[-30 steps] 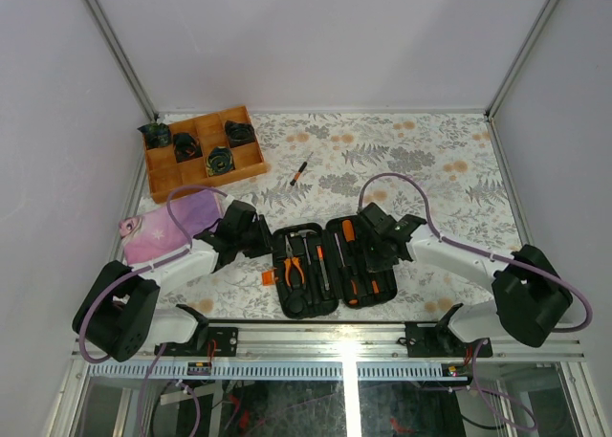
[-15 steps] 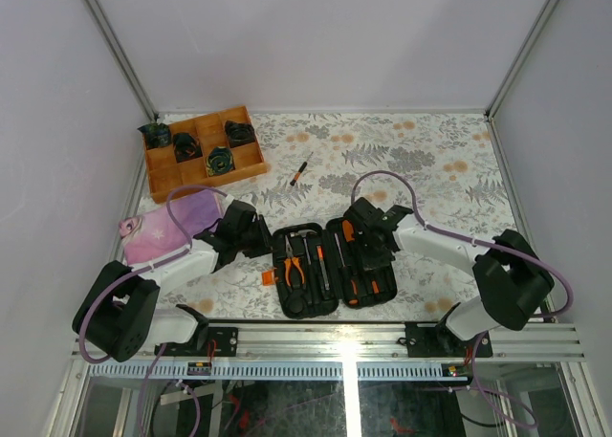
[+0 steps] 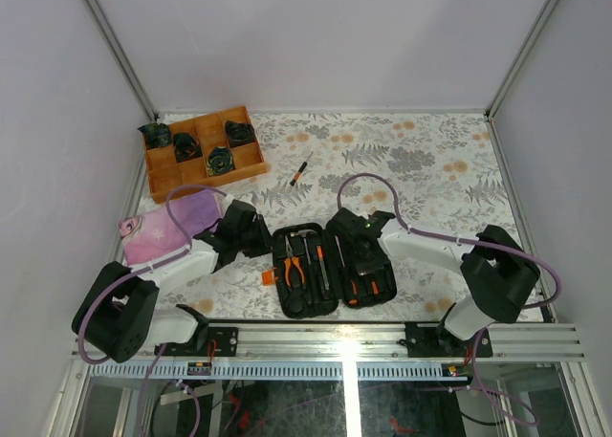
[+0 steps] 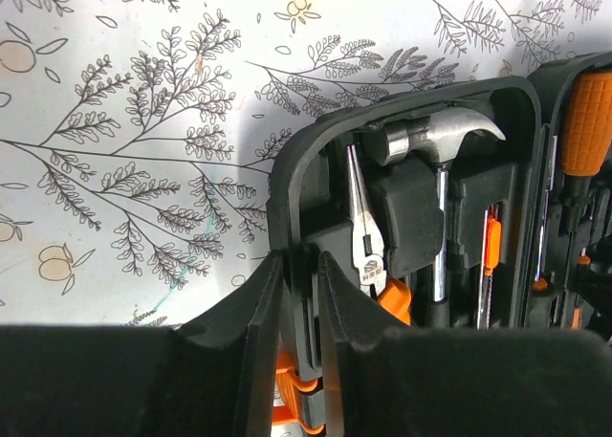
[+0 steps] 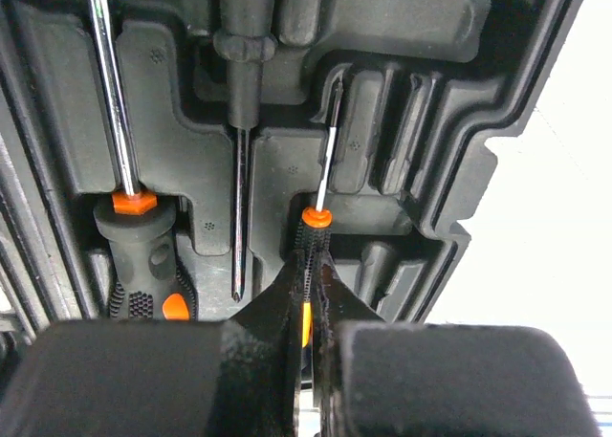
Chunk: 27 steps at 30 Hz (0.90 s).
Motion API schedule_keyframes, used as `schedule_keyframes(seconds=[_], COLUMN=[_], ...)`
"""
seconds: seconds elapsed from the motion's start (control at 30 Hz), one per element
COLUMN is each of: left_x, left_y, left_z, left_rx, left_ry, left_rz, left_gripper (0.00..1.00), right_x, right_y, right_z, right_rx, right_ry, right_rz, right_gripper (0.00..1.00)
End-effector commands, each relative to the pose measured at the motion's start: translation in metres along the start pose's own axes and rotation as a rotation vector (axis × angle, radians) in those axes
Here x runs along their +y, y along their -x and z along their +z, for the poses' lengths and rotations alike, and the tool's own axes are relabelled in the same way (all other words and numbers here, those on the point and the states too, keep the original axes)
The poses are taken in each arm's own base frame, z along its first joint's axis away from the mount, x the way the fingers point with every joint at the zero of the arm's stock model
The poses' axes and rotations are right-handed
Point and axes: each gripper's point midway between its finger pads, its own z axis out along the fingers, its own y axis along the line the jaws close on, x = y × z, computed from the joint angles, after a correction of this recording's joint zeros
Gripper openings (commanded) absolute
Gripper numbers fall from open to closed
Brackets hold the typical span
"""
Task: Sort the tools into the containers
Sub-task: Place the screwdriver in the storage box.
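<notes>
The black tool case (image 3: 330, 265) lies open near the table's front. Its left half holds orange-handled pliers (image 3: 292, 270) and a hammer (image 4: 435, 136); its right half holds black-and-orange screwdrivers (image 5: 134, 255). My left gripper (image 4: 296, 284) is shut on the case's left rim (image 4: 287, 198). My right gripper (image 5: 311, 284) is shut, empty, just above a thin short orange-and-black driver (image 5: 314, 236) in a moulded slot in the right half. Another thin driver (image 3: 299, 171) lies loose on the table behind the case.
An orange-brown wooden divided tray (image 3: 203, 152) with dark rolled items stands at the back left. A pink cloth (image 3: 167, 225) lies left of the case beside my left arm. The enclosure walls stand on both sides.
My right gripper has moved down a little over the case's right half. My left arm has not moved.
</notes>
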Motion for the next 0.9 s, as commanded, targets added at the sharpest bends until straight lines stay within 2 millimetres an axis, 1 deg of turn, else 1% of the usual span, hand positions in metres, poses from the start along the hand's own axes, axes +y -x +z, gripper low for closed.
schedule_keyframes(seconds=[0.0,0.03,0.07,0.2,0.27,0.33,0.43,0.5,0.53,0.63,0.77,0.87], left_x=[-0.01,-0.01,-0.01,-0.013,-0.019,-0.026,-0.035,-0.04,-0.046,-0.055,-0.076,-0.099], left_y=[0.012,0.017,0.021,0.038,0.046,0.055,0.07,0.08,0.087,0.103,0.137,0.163], left_z=[-0.006,-0.009,-0.013,-0.025,-0.03,-0.035,-0.041,-0.043,-0.045,-0.047,-0.061,-0.071], left_rx=[-0.048,-0.066,-0.082,-0.131,-0.147,-0.166,-0.197,-0.211,-0.223,-0.237,-0.313,-0.355], left_ry=[0.0,0.011,0.023,0.056,0.055,0.048,0.048,0.052,0.049,0.067,0.068,0.035], left_rz=[0.028,0.029,0.029,0.033,0.035,0.04,0.058,0.08,0.092,0.118,0.161,0.237], left_gripper=[0.16,0.18,0.2,0.3,0.33,0.36,0.43,0.48,0.49,0.52,0.56,0.58], right_x=[0.032,0.028,0.025,0.013,0.01,0.012,0.017,0.017,0.016,0.011,0.006,0.003], right_y=[-0.029,-0.015,-0.002,0.039,0.054,0.065,0.073,0.075,0.074,0.074,0.077,0.082], right_z=[0.03,0.017,0.004,-0.039,-0.055,-0.068,-0.08,-0.086,-0.087,-0.097,-0.112,-0.125], right_rx=[0.059,-0.002,-0.057,-0.249,-0.328,-0.393,-0.463,-0.503,-0.517,-0.579,-0.652,-0.712], right_ry=[0.086,0.075,0.069,0.047,0.053,0.084,0.147,0.181,0.193,0.228,0.253,0.272], right_rz=[0.044,0.05,0.051,0.084,0.116,0.14,0.182,0.212,0.223,0.251,0.235,0.222], right_gripper=[0.01,0.04,0.1,0.28,0.32,0.35,0.38,0.4,0.41,0.43,0.47,0.49])
